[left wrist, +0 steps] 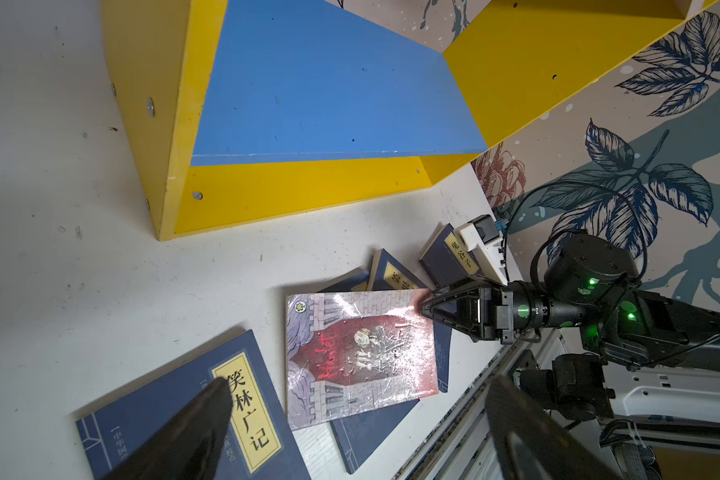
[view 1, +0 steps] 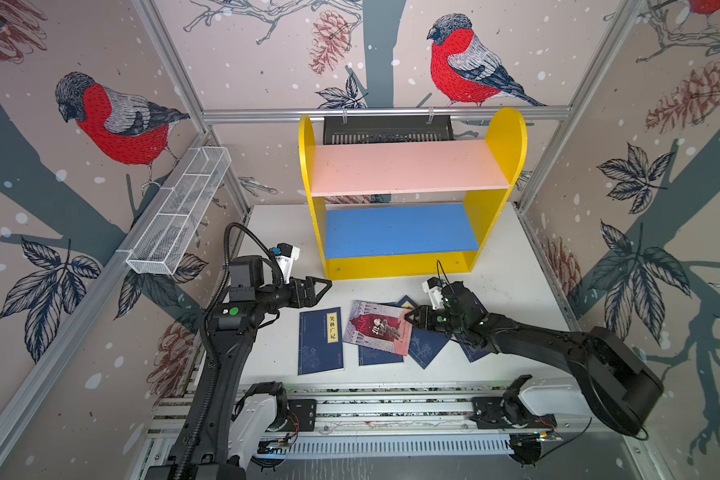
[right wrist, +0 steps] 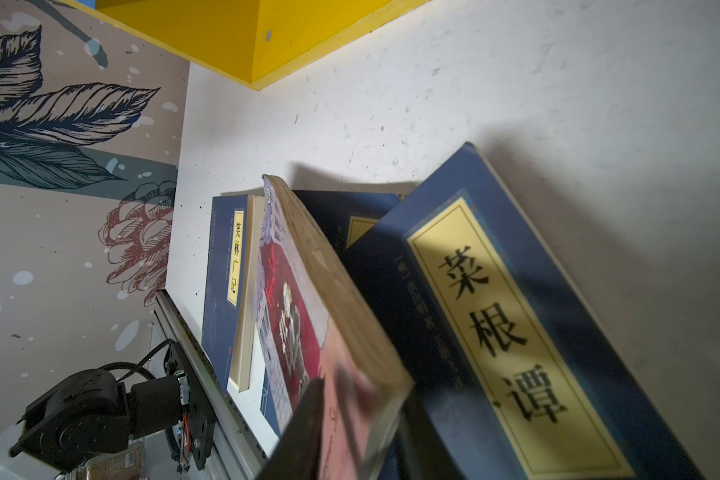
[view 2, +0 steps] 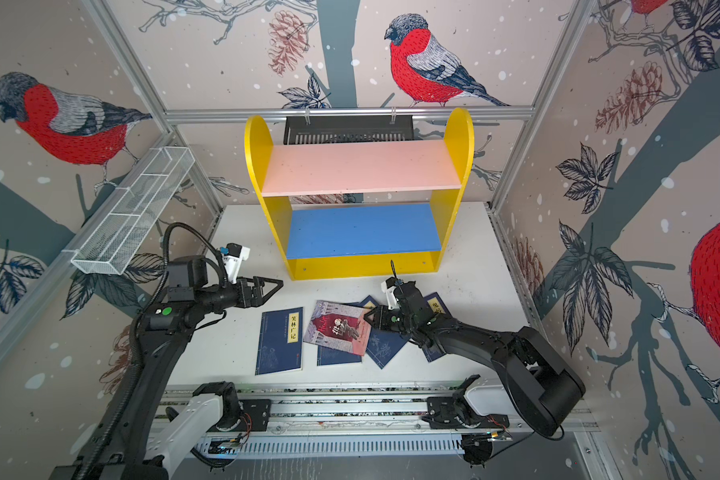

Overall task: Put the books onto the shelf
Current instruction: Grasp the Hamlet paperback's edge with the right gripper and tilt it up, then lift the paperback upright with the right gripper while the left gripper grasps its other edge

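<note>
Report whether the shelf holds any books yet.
Empty. The shelf has bare pink and blue boards; the books sit on the table before it.

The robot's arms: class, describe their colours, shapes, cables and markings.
Both the left arm and right arm are black and jointed, on white base links. A ribbed black cable hose runs along the left arm, which bears a green dot. The left hand and right hand have black, pointed triangular fingers.
</note>
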Motion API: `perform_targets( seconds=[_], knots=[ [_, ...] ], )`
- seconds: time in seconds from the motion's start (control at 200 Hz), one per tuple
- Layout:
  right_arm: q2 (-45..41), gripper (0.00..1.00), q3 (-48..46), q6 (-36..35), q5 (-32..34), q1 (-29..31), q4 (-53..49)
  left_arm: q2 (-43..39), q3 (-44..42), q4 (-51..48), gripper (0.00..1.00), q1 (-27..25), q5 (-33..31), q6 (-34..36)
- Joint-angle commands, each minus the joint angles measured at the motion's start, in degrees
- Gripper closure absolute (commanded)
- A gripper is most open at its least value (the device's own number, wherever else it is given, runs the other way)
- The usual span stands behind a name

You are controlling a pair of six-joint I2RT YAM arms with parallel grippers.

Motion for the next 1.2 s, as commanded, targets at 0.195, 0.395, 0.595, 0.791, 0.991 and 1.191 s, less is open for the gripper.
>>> perform_targets(
  seconds=[0.195, 0.395, 0.595, 0.791, 0.991, 1.191],
  knots=[
    [1.91, 0.59, -2.27, 2.01, -3.43, 0.0, 5.77, -0.44, -0.53, 2.13, 0.04, 0.05, 1.9, -0.28],
    [3.96, 0.63, -1.67, 2.06, -4.95, 0.02, 7.8, -0.68, -0.5, 2.14, 0.04, 0.08, 2.09, -0.18],
    [4.1, 0.8, -2.0, 2.06, -5.91, -0.64, 9.32, -0.77, -0.72, 2.22, 0.04, 0.05, 2.35, -0.36],
    [2.04, 0.96, -2.75, 1.63, -7.75, -1.98, 9.75, -0.58, -0.59, 2.75, 0.04, 0.1, 2.36, -0.48],
    [-3.63, 0.98, -3.76, 1.03, -12.09, -4.74, 8.89, -1.59, -0.59, 2.66, 0.04, 0.15, 2.09, -0.54],
    [-10.1, 0.99, -2.25, -1.58, -18.02, -6.87, 3.47, -2.42, -1.09, 2.56, 0.04, 0.15, 2.99, -0.48]
  ],
)
